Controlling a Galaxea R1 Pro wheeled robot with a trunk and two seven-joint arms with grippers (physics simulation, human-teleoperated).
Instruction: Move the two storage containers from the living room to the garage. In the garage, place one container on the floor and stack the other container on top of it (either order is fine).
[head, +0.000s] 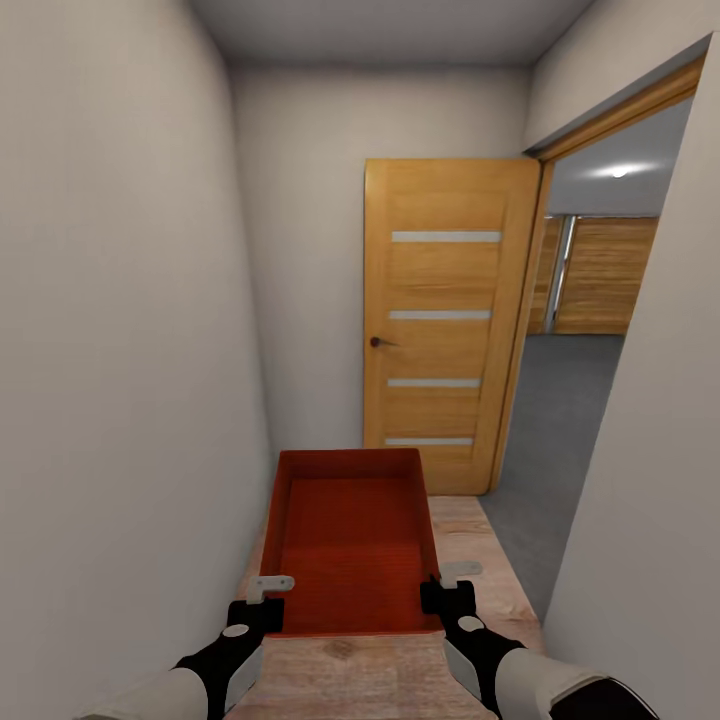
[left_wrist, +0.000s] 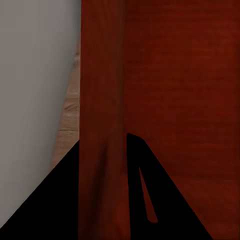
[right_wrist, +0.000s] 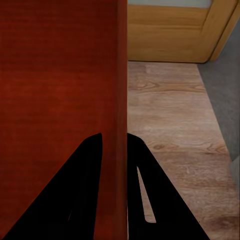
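So, mid-carry: one storage container (head: 350, 545) held out front over the light wood plank floor (head: 480, 530), left hand (head: 262, 600) and right hand (head: 448, 590) each clamped on a side wall. Probably needs a right turn next, past the open wooden door (head: 445, 320), onto the grey garage floor (head: 555, 440).

An orange-red storage container (head: 350, 545) is held out over the light wood plank floor (head: 470, 535), the left claw (head: 262, 605) pinching its left wall and the right claw (head: 445, 592) its right wall. Beyond the container stands an open wooden door (head: 445, 320); right of that door, dark grey floor (head: 560, 430) begins.
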